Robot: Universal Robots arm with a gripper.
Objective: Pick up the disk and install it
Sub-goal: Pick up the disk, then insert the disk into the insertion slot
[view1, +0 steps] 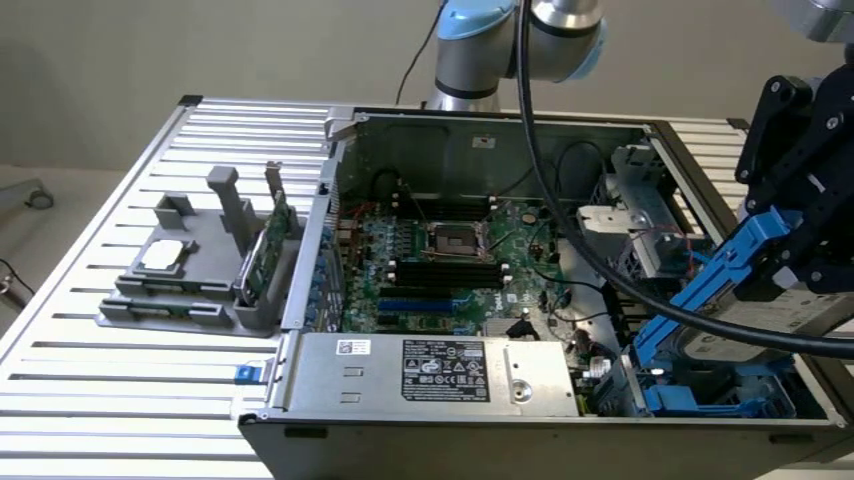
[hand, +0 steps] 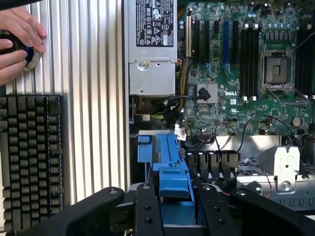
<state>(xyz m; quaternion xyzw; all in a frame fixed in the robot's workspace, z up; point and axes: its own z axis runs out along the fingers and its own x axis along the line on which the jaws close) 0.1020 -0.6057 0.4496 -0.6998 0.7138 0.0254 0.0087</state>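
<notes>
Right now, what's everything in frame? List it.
table: 1, silver, slatted, under everything
computer case: 1, grey, open, on the table
motherboard: 1, green, inside the case
power supply: 1, silver, labelled, inside the case
holder: 1, grey, on the table at the exterior view's left
processor chip: 1, silver, on the holder
circuit card: 1, green, on edge in the holder
keyboard: 1, black, on the table beside the case
disk: 1, silver-grey in blue bracket, above the case at the exterior view's right
cable: 1, black, across the case
hand: 1, a person's, near the keyboard
arm: 1, silver and blue, behind the case
gripper: 1, black, shut on the disk
</notes>
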